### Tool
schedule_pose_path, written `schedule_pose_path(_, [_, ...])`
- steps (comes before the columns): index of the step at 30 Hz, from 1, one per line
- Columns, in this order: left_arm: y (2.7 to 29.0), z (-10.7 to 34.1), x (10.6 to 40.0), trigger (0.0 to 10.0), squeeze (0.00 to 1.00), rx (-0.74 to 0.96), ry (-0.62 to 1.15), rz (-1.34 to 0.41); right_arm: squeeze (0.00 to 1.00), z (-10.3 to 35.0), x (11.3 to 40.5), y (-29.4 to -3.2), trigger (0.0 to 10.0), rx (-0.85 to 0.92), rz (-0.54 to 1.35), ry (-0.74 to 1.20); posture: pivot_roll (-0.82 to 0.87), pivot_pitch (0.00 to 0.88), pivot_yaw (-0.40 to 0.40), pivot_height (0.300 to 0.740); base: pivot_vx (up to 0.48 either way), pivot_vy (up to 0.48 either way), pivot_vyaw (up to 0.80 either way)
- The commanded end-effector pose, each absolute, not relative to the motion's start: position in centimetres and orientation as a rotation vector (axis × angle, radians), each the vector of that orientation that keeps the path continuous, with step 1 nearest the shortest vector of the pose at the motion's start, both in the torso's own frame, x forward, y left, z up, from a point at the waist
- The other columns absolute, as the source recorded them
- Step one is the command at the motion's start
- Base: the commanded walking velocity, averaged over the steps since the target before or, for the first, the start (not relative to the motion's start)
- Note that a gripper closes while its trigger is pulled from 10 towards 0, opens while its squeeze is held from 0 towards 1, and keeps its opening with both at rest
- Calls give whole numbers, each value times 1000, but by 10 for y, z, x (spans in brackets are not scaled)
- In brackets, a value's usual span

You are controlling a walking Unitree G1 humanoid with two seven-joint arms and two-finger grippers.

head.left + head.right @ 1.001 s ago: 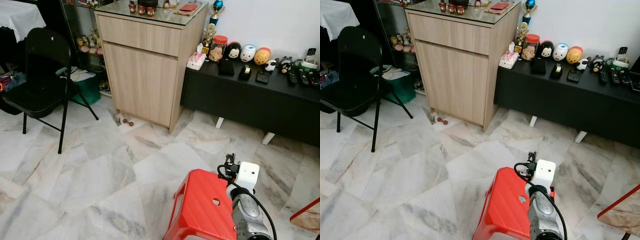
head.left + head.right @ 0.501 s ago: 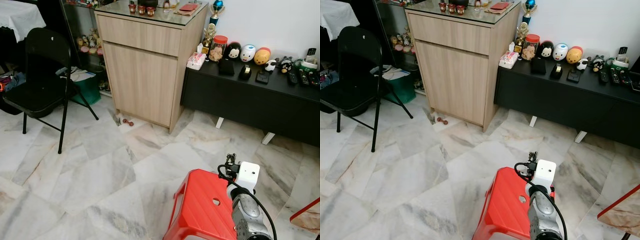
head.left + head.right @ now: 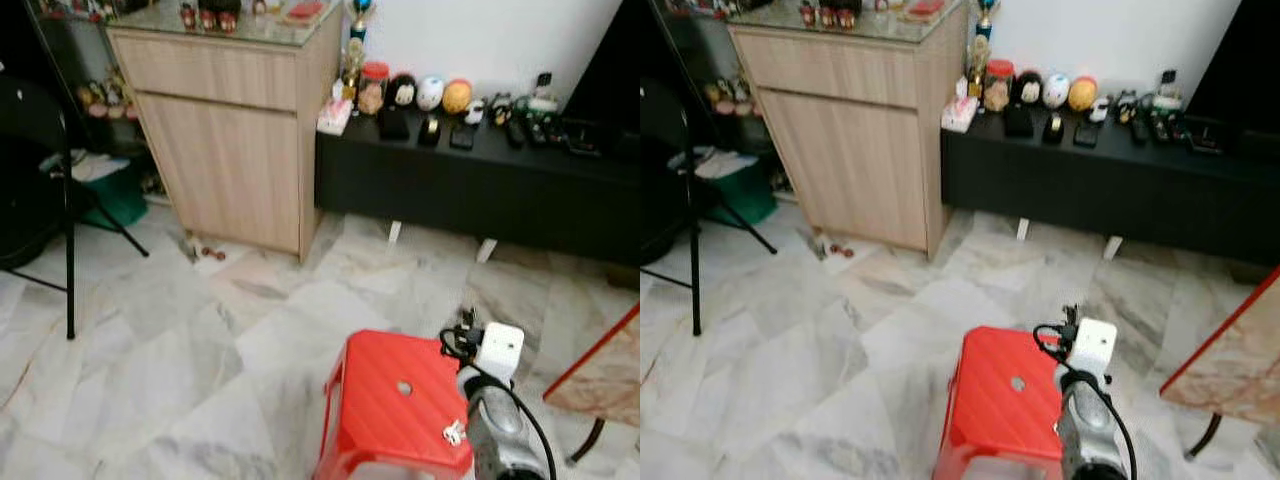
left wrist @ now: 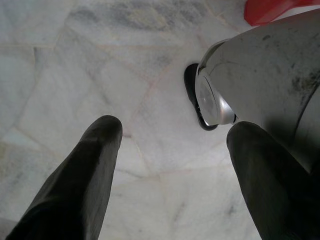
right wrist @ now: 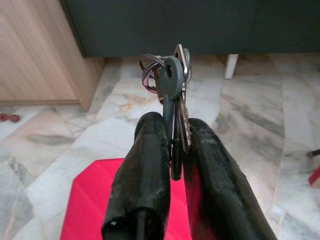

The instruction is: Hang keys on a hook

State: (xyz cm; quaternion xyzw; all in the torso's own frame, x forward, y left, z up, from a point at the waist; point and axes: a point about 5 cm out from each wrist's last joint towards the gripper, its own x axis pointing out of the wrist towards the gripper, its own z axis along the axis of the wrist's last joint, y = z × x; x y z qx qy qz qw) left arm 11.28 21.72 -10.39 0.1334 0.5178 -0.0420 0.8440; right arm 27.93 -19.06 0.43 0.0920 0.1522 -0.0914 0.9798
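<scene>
A pale marble floor (image 3: 150, 330) spreads out before me, and on it, against the white wall, stands a tall wooden cabinet (image 3: 225, 130) with small items on its glass top. Beside that cabinet runs a long, low black bench (image 3: 480, 185), carrying a row of round toy figures (image 3: 430, 93), a jar with a red lid (image 3: 373, 85), a trophy (image 3: 352, 50) at the cabinet end, and several dark remotes and gadgets at the far end. At my left there is a black folding chair (image 3: 40, 190) with a green bin (image 3: 115, 195) behind its legs. Close below me sits a red plastic stool (image 3: 395, 405), and my right arm (image 3: 495, 430) reaches over its right edge, a white camera block on the wrist. At my right the corner of a marble-topped table (image 3: 600, 375) shows. My right jaws (image 5: 175, 127) are pressed together, pinching the bunch of keys (image 5: 172, 82); the bunch stands up above the fingertips, its rings and a dark key head over the red stool and the floor, facing the black bench. My left jaws (image 4: 172, 132) are spread wide and hold nothing, hanging over bare marble next to my own silver leg (image 4: 265, 80).
</scene>
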Motion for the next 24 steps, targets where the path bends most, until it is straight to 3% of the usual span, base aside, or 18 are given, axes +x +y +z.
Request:
schedule_pose_path(1, [196, -98, 136, 10000, 0, 241, 977, -157, 0, 8, 282, -190, 10000, 187, -186, 292, 73, 0, -86, 740, 0, 0, 0])
schedule_pose_path(11, [196, -96, 139, 10000, 0, 235, 961, -163, 0, 6, 282, -189, 10000, 198, -190, 305, 74, 0, -87, 740, 0, -342, 0])
schedule_pose_path(15, [195, -96, 140, 10000, 0, 234, 959, -166, 0, 6, 282, -190, 10000, 193, -202, 305, 70, 0, -83, 740, 0, -435, -786])
schedule_pose_path(24, [193, -96, 141, 10000, 0, 227, 953, -169, 0, 7, 283, -193, 10000, 181, -206, 298, 67, 9, -92, 740, 0, -436, 0])
